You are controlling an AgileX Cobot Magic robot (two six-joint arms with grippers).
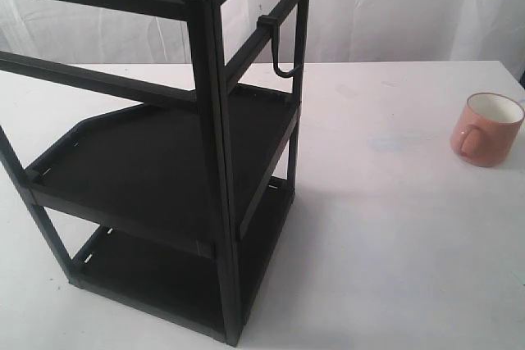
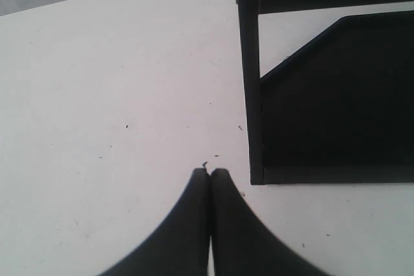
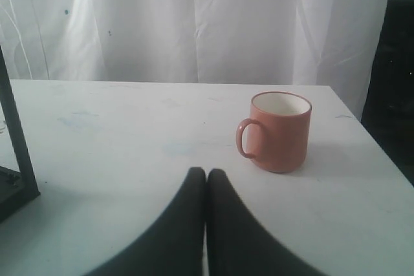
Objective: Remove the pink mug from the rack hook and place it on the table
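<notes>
From my station I see the pink mug (image 1: 486,130) standing upright on the table (image 1: 385,227). It is out toward the right edge in the exterior view, well apart from the black two-shelf rack (image 1: 205,145). The mug is squat and salmon-pink, with a white inside and a pale rim, and its loop handle is turned toward the rack side. The rack hook (image 1: 281,55), a thin black J clipped to the upper rail, carries nothing. My right gripper (image 3: 206,174) has its two dark fingers pressed together with nothing between them; it is well above the table and near the mug without touching it. My left gripper (image 2: 209,174) is likewise closed on nothing, its tips well above the white tabletop.
</notes>
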